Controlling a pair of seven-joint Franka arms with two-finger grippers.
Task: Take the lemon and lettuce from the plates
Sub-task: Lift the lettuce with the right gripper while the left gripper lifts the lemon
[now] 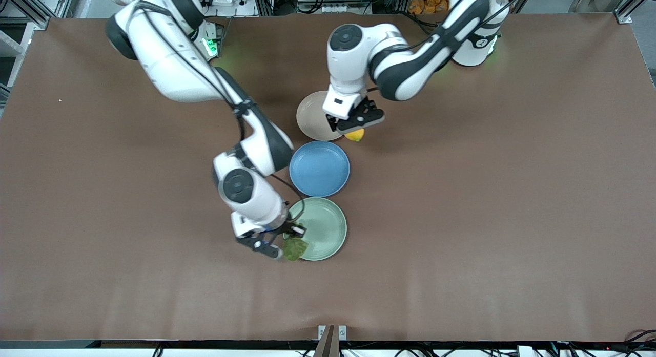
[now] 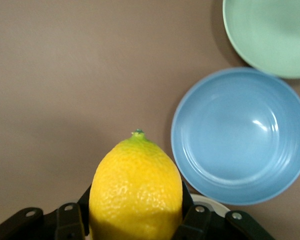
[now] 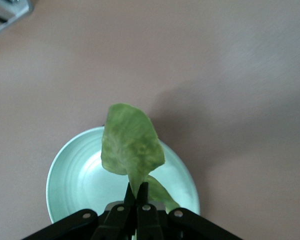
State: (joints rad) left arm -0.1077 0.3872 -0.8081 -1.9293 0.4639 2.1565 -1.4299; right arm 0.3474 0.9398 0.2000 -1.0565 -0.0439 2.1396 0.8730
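Observation:
My left gripper (image 1: 354,129) is shut on the yellow lemon (image 1: 355,134) and holds it over the edge of the beige-pink plate (image 1: 311,116). The lemon fills the left wrist view (image 2: 136,192) between the black fingers (image 2: 70,220). My right gripper (image 1: 287,242) is shut on the dark green lettuce (image 1: 295,248) and holds it over the rim of the pale mint green plate (image 1: 323,226). In the right wrist view the leaf (image 3: 131,146) hangs from the pinched fingertips (image 3: 144,192) above the mint plate (image 3: 75,180).
A blue round plate (image 1: 319,168) lies between the two task plates, touching both; it shows in the left wrist view (image 2: 242,135) with the mint plate (image 2: 270,32). Brown table (image 1: 487,193) all around.

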